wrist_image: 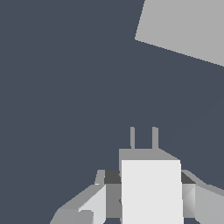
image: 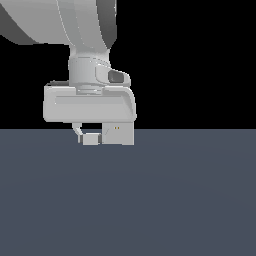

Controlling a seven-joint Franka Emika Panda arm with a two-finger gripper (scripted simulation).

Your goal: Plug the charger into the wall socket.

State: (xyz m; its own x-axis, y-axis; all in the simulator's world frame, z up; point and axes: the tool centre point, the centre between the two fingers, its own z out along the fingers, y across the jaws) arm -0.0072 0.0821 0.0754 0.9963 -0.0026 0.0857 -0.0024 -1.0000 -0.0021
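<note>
The charger (wrist_image: 151, 192) is a small white-grey block with two thin prongs (wrist_image: 155, 138) sticking out of its front. My gripper (wrist_image: 146, 199) is shut on it, with a finger (wrist_image: 92, 203) pressed to each side. In the exterior view the charger (image: 90, 139) hangs low under the hand, just above the floor, and my gripper (image: 89, 136) reaches down around it. The wall socket (image: 119, 135), an upright light-grey plate with two tiny orange dots, stands just to the exterior view's right of the charger. In the wrist view the wall socket (wrist_image: 183, 26) lies ahead of the prongs, with open floor between.
A flat dark blue-grey floor (image: 165, 200) spreads out in every direction. The arm's large white body (image: 90, 102) fills the upper part of the exterior view and my gripper's wide housing hides the socket's top edge.
</note>
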